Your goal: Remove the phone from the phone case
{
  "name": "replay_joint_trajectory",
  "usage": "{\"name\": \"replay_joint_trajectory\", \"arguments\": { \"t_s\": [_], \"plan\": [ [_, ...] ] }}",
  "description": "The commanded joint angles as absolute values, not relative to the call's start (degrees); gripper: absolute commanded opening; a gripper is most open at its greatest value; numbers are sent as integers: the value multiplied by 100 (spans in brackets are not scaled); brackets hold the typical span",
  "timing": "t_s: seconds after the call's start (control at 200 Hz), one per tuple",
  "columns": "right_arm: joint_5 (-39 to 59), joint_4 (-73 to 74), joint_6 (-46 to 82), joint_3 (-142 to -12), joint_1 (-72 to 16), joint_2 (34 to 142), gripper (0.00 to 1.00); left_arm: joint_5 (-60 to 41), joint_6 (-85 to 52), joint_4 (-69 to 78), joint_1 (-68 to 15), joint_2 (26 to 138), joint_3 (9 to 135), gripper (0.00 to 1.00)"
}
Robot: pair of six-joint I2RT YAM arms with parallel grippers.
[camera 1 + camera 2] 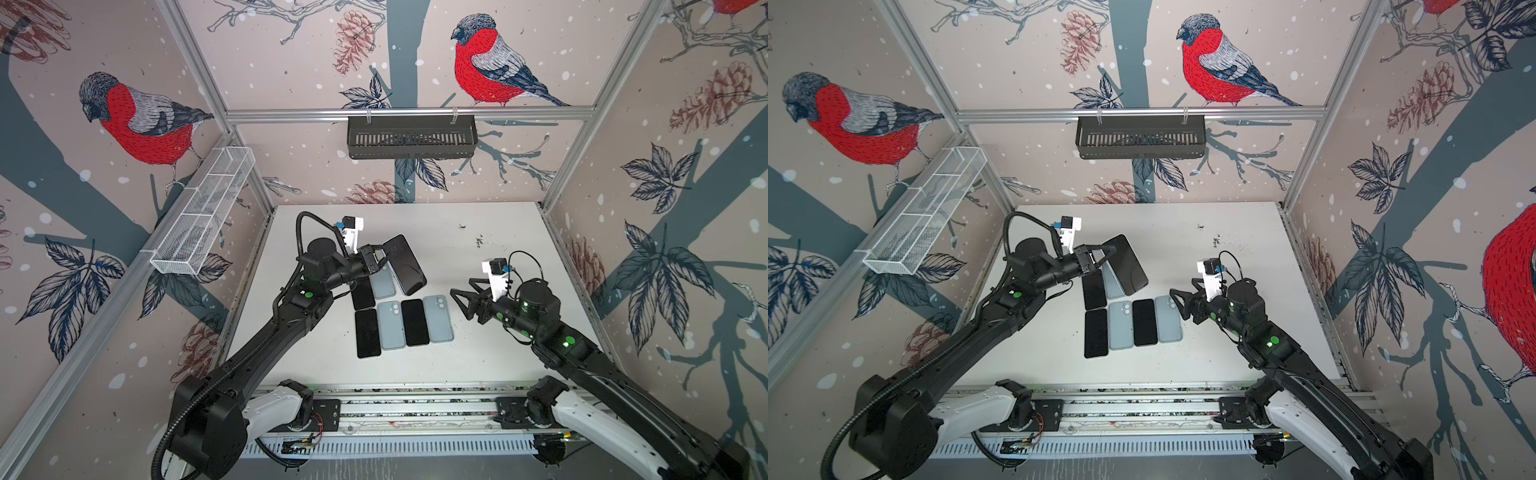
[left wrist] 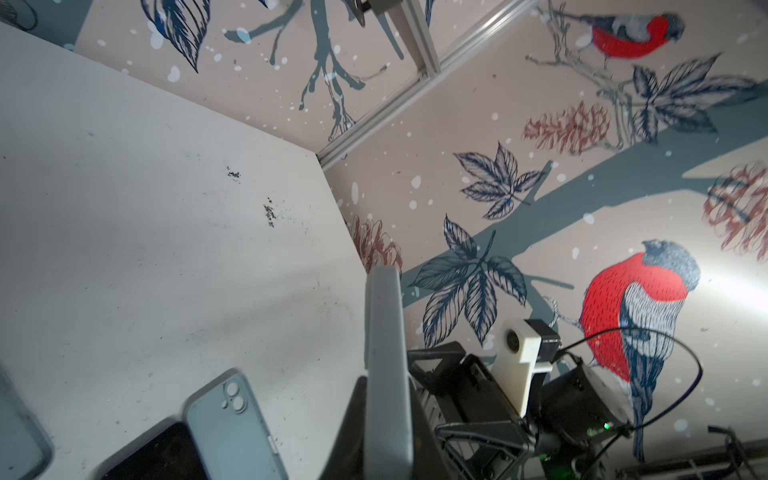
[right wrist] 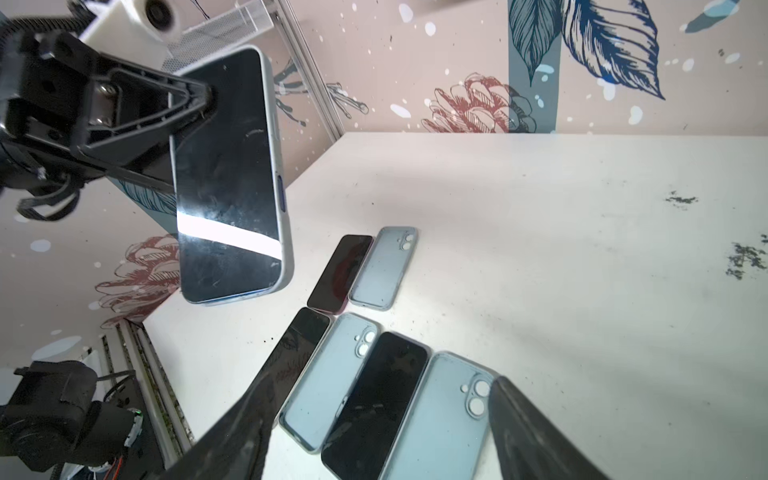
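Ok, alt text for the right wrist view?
The left gripper holds a cased phone raised, screen toward the camera. On the table below lie three bare phones and three pale blue cases, framed by the open right gripper.

The far side and the right side of the worktop [image 1: 490,249] are bare, so a hand can pass there. In the middle lie phones and cases [image 1: 403,322], packed side by side with no room between. A phone in its case [image 1: 405,264] hangs in the air over the back ones, pinched by the left gripper [image 1: 386,254]. The left arm [image 1: 286,316] fills the left side. The right gripper [image 1: 460,303] hangs just right of the row, fingers wide.
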State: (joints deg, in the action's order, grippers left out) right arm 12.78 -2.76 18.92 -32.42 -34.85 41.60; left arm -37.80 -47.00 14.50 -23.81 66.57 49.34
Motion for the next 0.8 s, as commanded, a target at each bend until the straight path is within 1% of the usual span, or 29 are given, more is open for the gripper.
{"name": "replay_joint_trajectory", "arguments": {
  "t_s": [0.0,0.25,0.385,0.64,0.735,0.795],
  "plan": [
    [1556,-413,1482,-3407,-3498,4278,83,-4512,-3242,261,-2330,6852,5372,0],
    [2027,-365,493,-3369,-3498,4352,82,-4872,-2221,-157,-2250,7217,5686,0],
    [2194,-334,32,-3344,-3554,4400,81,-5221,-1666,-483,-2243,7338,6063,0],
    [2637,-779,-604,-3767,-3676,5168,77,-5759,-1254,-694,-2237,7512,6340,0],
    [2796,-728,-730,-3836,-3693,5437,76,-5869,-1200,-694,-2239,7543,6382,0],
    [3064,-605,-777,-3857,-3693,5612,74,-5949,-1181,-666,-2232,7541,6390,0]
  ]
}}
